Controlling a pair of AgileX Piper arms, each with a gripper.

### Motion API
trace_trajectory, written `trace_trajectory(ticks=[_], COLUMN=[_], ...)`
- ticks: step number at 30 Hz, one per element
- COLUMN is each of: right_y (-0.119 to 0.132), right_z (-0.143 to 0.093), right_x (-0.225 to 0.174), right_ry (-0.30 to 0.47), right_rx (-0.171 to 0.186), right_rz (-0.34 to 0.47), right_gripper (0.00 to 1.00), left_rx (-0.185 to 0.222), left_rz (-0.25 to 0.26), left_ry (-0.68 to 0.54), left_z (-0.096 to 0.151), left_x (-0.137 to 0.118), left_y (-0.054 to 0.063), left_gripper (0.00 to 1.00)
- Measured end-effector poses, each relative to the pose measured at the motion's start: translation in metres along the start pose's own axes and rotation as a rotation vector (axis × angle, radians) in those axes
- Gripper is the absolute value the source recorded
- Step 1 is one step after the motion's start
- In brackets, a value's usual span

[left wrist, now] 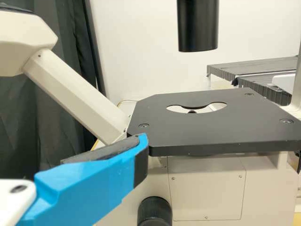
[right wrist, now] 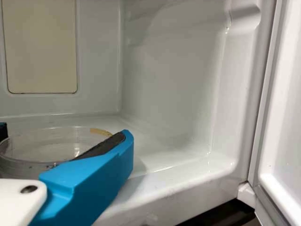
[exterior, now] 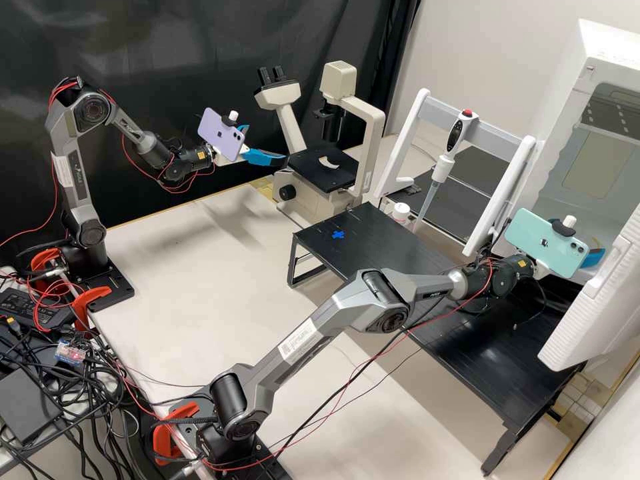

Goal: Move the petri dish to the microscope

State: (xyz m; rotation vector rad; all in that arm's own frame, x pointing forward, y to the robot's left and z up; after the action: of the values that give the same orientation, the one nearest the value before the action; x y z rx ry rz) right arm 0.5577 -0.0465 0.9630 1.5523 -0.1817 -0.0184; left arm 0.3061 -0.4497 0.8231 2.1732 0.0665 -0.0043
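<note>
In the high view, my left gripper point(exterior: 262, 142) is open with its fingers apart, just beside the stage of the microscope point(exterior: 323, 168). The left wrist view has one blue finger point(left wrist: 94, 183) in front of the black stage point(left wrist: 211, 134), and its round opening holds no dish. At the right, my right gripper point(exterior: 592, 257) reaches inside the white cabinet point(exterior: 603, 57). The clear petri dish point(right wrist: 42, 143) is low in the cabinet in the right wrist view, held between the two fingers of my right gripper point(right wrist: 64, 133), which is shut on its sides.
The cabinet's door point(exterior: 600, 300) stands open beside my right wrist. A black raised platform point(exterior: 400, 247) with a blue cross mark point(exterior: 338, 235) runs between cabinet and microscope. Behind it are a white frame point(exterior: 408, 143) with a pipette point(exterior: 445, 160) and a small white container point(exterior: 401, 212).
</note>
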Motion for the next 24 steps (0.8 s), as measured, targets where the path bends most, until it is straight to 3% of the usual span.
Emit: trace_trajectory(ticks=[12,24], right_y=[0.004,0.024], right_z=[0.002,0.023], right_x=[-0.016,-0.075], right_ry=[0.013,0.042], right_rx=[0.015,0.043], right_rz=[-0.016,-0.028], right_gripper=[0.00,0.00], left_rx=[0.000,0.000], left_rz=[0.000,0.000], left_ry=[0.000,0.000], left_z=[0.000,0.000], left_x=[0.000,0.000], left_y=[0.000,0.000], left_gripper=[1.00,1.00])
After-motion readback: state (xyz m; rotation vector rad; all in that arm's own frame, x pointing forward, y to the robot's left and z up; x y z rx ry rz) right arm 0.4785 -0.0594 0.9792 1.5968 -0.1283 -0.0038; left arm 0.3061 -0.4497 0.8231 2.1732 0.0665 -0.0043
